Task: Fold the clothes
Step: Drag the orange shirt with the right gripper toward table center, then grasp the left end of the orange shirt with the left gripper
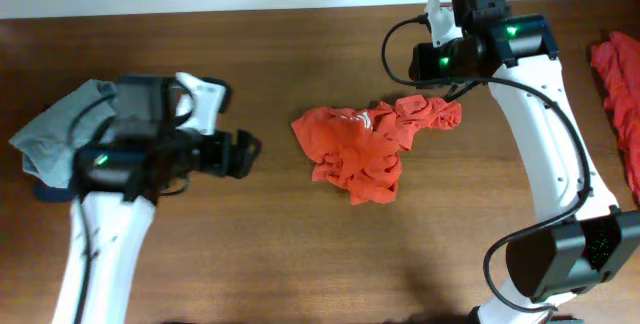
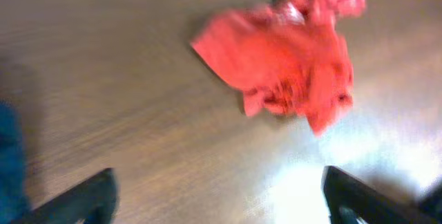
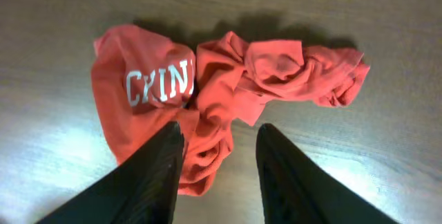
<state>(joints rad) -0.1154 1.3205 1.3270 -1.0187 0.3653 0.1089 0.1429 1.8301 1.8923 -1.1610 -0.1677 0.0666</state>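
Beneath the parted right gripper (image 3: 221, 133), its wrist view reveals white lettering (image 3: 160, 84) on the shirt (image 3: 276, 72); left gripper (image 2: 217, 175) gapes empty.

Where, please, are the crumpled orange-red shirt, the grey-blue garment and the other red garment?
crumpled orange-red shirt (image 1: 355, 154): overhead view, middle of the heap.
grey-blue garment (image 1: 45, 142): overhead view, its uncovered outer part.
other red garment (image 1: 618, 74): overhead view, upper part at the picture's right edge.

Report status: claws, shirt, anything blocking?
Left claw open, empty, short of orange-red shirt. Right claw open above it, not gripping. Shirt crumpled mid-table, unfolded. Grey-blue garment far left, red garment far right; neither in the way.
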